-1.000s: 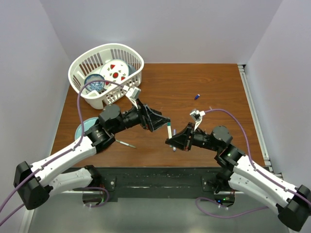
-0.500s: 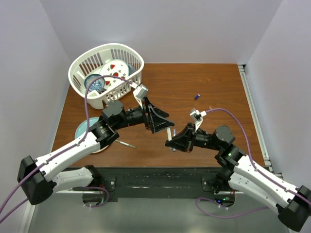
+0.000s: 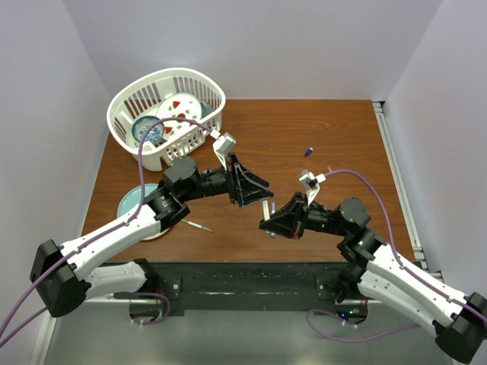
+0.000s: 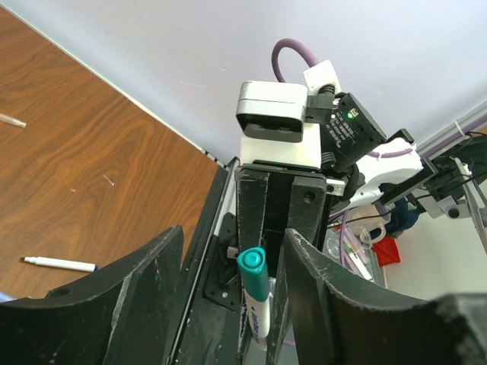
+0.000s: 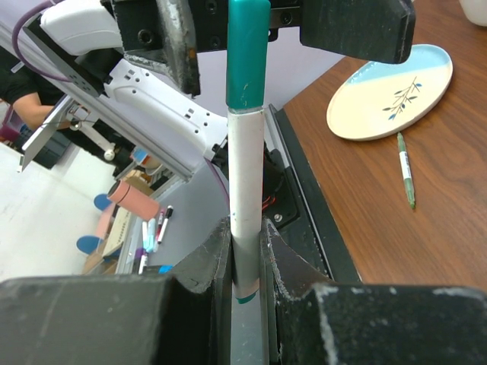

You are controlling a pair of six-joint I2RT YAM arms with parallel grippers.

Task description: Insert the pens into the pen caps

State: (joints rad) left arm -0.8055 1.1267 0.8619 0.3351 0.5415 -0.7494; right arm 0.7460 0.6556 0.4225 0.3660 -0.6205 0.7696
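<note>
Left wrist has swung rightward over the past second; the right arm has barely shifted. The left gripper has its fingers spread wide, with the teal cap between them and touching neither. The right gripper is clamped on the white barrel of a pen, holding it upright over the near edge of the table, the teal cap fitted on its top end. A second pen lies on the table just beside a plate. A blue cap lies well apart, farther back.
</note>
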